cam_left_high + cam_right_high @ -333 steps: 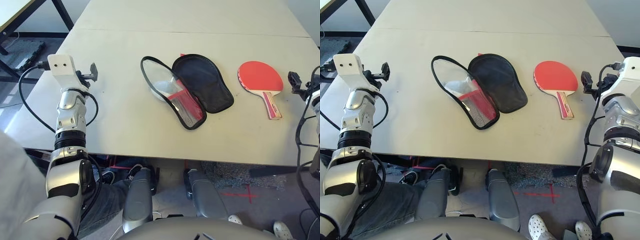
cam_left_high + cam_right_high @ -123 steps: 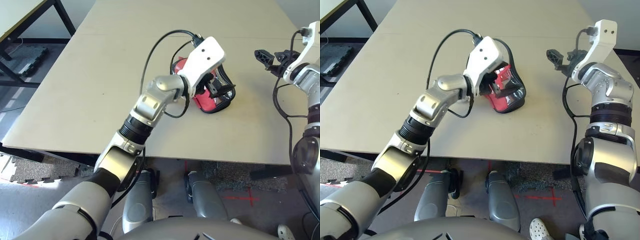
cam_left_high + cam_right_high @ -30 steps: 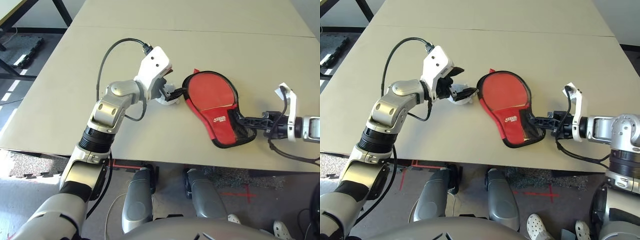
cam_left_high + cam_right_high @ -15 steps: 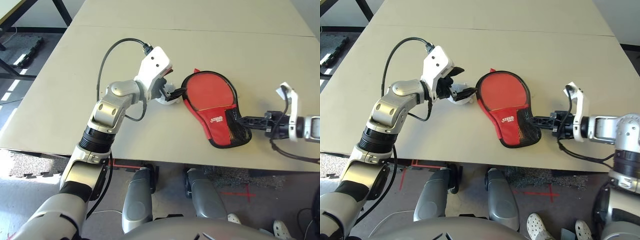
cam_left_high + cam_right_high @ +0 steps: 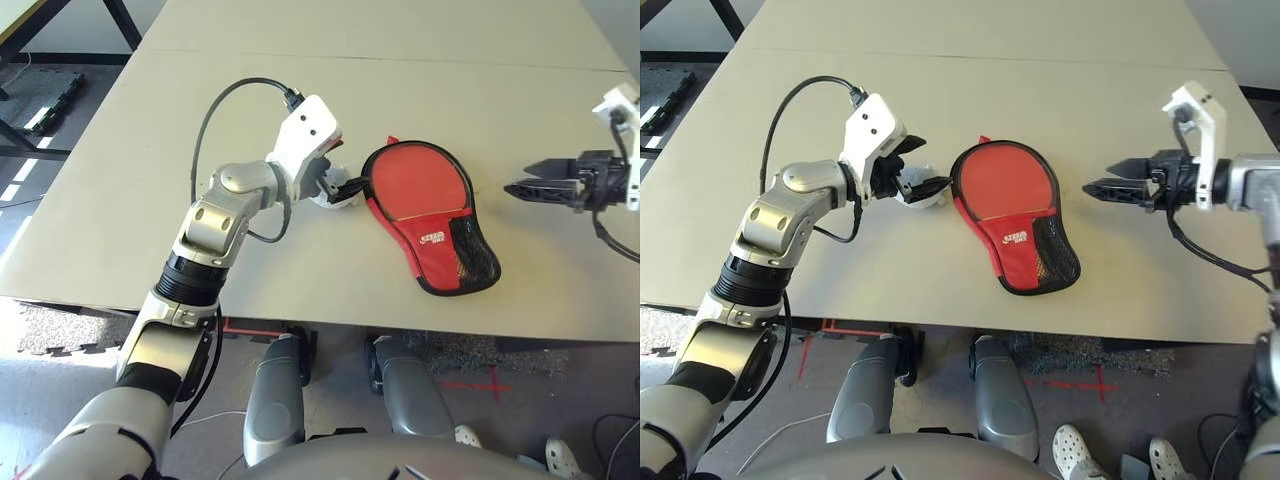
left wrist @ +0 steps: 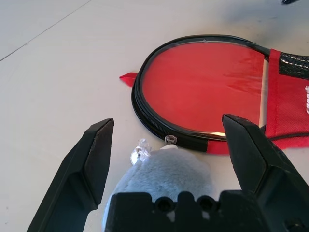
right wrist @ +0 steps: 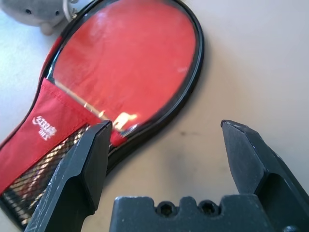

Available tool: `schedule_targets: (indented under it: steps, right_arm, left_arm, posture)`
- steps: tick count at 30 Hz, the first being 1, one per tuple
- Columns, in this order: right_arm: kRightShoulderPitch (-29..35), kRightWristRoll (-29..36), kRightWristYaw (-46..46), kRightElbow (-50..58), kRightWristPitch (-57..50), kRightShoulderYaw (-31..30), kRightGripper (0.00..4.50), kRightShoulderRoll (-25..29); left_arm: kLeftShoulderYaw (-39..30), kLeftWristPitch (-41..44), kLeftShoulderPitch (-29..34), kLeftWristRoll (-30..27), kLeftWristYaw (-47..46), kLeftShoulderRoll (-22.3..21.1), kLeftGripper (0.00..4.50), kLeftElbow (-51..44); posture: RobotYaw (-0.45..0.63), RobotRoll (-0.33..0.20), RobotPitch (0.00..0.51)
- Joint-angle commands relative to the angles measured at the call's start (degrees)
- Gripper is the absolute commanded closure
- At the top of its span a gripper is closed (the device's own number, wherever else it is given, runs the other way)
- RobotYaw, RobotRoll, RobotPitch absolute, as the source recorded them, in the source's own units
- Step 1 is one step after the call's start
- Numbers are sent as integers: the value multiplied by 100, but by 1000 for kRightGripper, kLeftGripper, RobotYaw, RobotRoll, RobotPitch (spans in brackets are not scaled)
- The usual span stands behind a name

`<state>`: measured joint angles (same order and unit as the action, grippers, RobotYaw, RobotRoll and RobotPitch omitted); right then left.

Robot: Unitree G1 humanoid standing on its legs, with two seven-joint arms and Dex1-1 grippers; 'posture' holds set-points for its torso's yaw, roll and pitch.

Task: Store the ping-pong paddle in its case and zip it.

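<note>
The red case [image 5: 425,205] lies flat and closed on the table, its black zipper edge running round it and its mesh pocket [image 5: 475,255] at the narrow end nearest me. The ping-pong paddle is inside, its red face showing through the case's clear window. My left gripper [image 5: 345,185] is open, its fingers straddling the fluffy white pompom [image 6: 161,171] and the zipper pull [image 6: 170,140] at the case's round end. My right gripper [image 5: 1102,180] hangs open to the right of the case, apart from it, with nothing between its fingers.
The table's front edge [image 5: 400,325] runs just below the case's narrow end. A seam [image 5: 450,65] crosses the tabletop at the back. A black table frame [image 5: 120,20] stands off the far left corner.
My right gripper has opened, let go of the case's narrow end and drawn back up and to the right. The case shifted slightly as it was let go. The left arm has moved in to the case's round end.
</note>
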<state>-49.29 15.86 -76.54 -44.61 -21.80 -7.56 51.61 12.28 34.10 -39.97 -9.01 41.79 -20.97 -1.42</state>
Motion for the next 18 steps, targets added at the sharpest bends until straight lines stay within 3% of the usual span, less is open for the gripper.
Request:
schedule_targets:
  steps: [1, 9, 18]
  right_arm:
    - [-403, -529, -114, -1078, 1307, -95, 27, -436]
    - [-719, -1245, -278, -2135, 2966, -148, 27, -1229]
    - [-770, -1839, -60, -2592, 3256, -161, 27, -1499]
  left_arm:
    - [18, 114, 70, -1, 26, -95, 0, -163]
    - [-56, 299, 161, -36, -6, -274, 0, -397]
    - [-113, 457, 200, -48, -25, -386, 0, -504]
  posture:
    - [31, 0, 222]
    - [72, 0, 221]
    - [79, 0, 228]
